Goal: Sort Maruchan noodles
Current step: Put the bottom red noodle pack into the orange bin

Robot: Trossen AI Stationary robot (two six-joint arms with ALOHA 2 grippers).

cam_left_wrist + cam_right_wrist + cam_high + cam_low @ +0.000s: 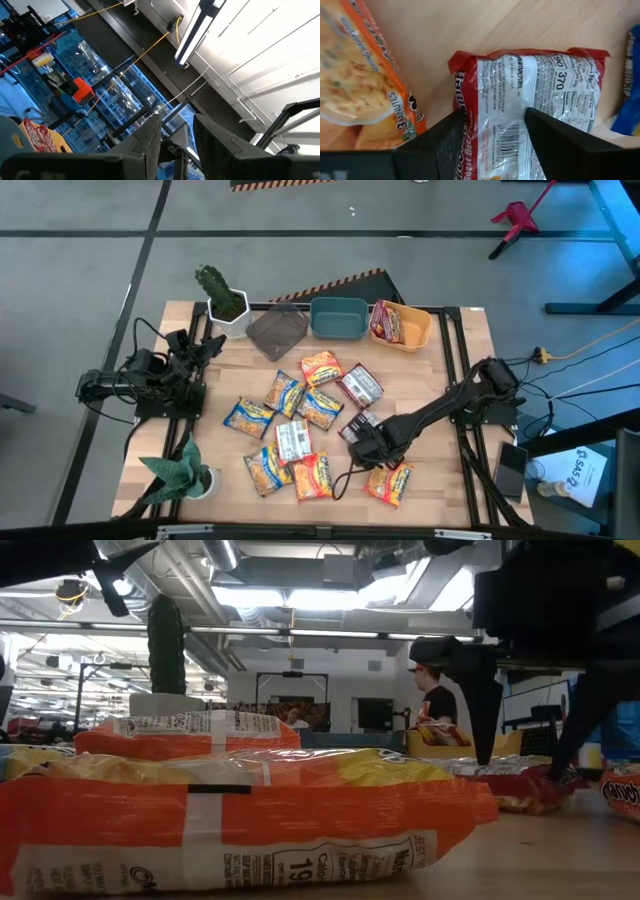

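Several Maruchan packets lie flat on the wooden table (440, 380), orange-yellow, blue-and-yellow, silver-white and red-maroon. My right gripper (364, 444) (495, 135) is open and points down over a red-maroon packet (357, 423) (530, 75), with one finger at its left edge and the other over the middle of its printed back. In the low view the right gripper (522, 768) comes down to that packet (500, 780). My left gripper (205, 350) (177, 145) rests open at the table's left side, pointing up into the room. My right gripper comes at the red-maroon packet from above, fingers (445, 145) over the barcode end (505, 127). The packet lies flat on the table. I cannot tell whether the fingertips touch it.
Along the far edge stand a grey bin (277, 330), a teal bin (338, 318) and a yellow bin (422, 330) holding red packets. A cactus pot (225, 305) is at the far left, a plant (185, 475) at the near left. An orange packet (390, 483) lies near the right gripper.
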